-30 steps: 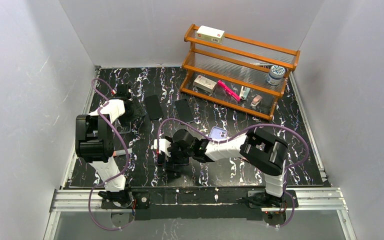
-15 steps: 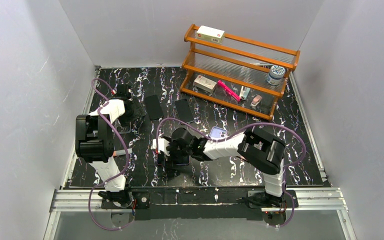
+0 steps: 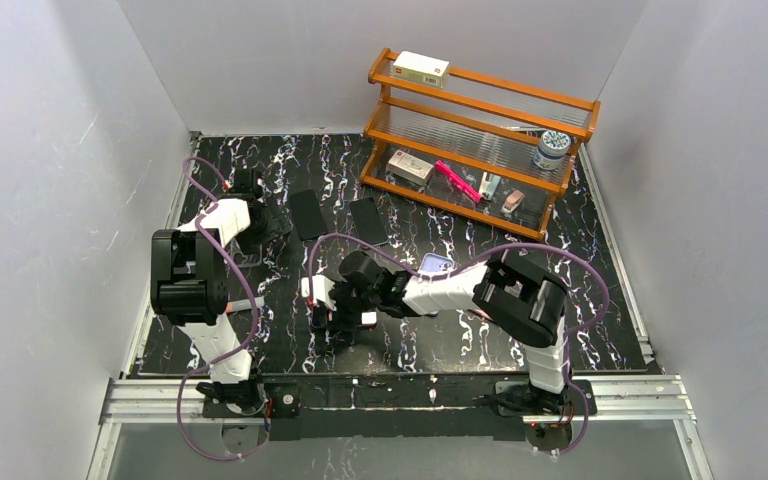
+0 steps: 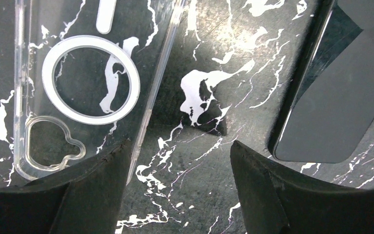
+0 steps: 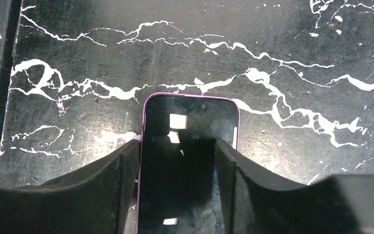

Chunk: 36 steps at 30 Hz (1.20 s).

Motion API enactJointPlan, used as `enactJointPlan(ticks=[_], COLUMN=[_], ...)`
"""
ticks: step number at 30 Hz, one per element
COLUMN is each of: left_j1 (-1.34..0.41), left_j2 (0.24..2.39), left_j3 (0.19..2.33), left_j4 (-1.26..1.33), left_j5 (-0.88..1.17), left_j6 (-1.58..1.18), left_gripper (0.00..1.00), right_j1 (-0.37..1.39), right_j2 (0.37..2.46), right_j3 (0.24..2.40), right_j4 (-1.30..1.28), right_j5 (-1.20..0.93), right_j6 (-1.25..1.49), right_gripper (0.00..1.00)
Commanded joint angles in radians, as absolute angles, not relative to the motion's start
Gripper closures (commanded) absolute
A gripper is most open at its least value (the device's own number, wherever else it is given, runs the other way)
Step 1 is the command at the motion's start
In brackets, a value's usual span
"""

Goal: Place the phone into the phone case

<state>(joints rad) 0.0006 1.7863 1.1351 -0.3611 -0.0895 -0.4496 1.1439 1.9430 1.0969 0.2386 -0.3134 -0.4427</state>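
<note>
A phone (image 5: 190, 117) with a purple rim lies screen up on the black marbled table (image 5: 282, 48). My right gripper (image 5: 177, 146) stands low over it with the jaws part closed. Its left finger is at the phone's left edge and its right finger (image 5: 226, 161) overlaps the screen's right side. The clear phone case (image 4: 78, 87), with a white ring and a camera cut-out, lies flat at the left in the left wrist view. My left gripper (image 4: 177, 151) hangs open over bare table beside the case, holding nothing. From above, the right gripper (image 3: 343, 312) is at centre front and the left gripper (image 3: 260, 222) at far left.
Two black phones (image 3: 308, 213) (image 3: 368, 220) lie flat behind the grippers; one of them (image 4: 341, 97) sits just right of my left fingers. A lavender phone (image 3: 438, 264) shows by the right arm. A wooden shelf rack (image 3: 480, 140) with small items stands at back right.
The right gripper has slid a little to the left and narrowed its jaws over the purple-rimmed phone. The left arm has stayed still.
</note>
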Motion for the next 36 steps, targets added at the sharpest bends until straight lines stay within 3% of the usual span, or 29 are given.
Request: enactJointPlan(ticks=[1, 3, 7, 19, 36], left_j1=[-0.002, -0.002, -0.002, -0.002, 0.074], left_j2=[1.730, 1.726, 1.727, 1.726, 1.732], left_j3=[1.128, 1.122, 1.120, 1.127, 1.125], left_j4=[-0.429, -0.428, -0.431, -0.444, -0.455], left_j5=[-0.145, -0.146, -0.151, -0.183, -0.197], left_j6=[-0.449, -0.448, -0.448, -0.448, -0.480], left_gripper=[0.27, 0.27, 0.26, 0.25, 0.22], right_j1=[1.115, 1.110, 1.099, 1.095, 1.127], right_j2=[1.947, 1.927, 1.916, 2.023, 2.064], right_j3=[1.068, 1.078, 1.176, 1.399, 1.380], right_j4=[0.118, 0.107, -0.047, -0.361, -0.330], right_j5=[-0.313, -0.331, -0.350, -0.261, -0.148], right_j6=[-0.389, -0.385, -0.375, -0.358, -0.381], right_gripper=[0.30, 0.17, 0.02, 0.01, 0.01])
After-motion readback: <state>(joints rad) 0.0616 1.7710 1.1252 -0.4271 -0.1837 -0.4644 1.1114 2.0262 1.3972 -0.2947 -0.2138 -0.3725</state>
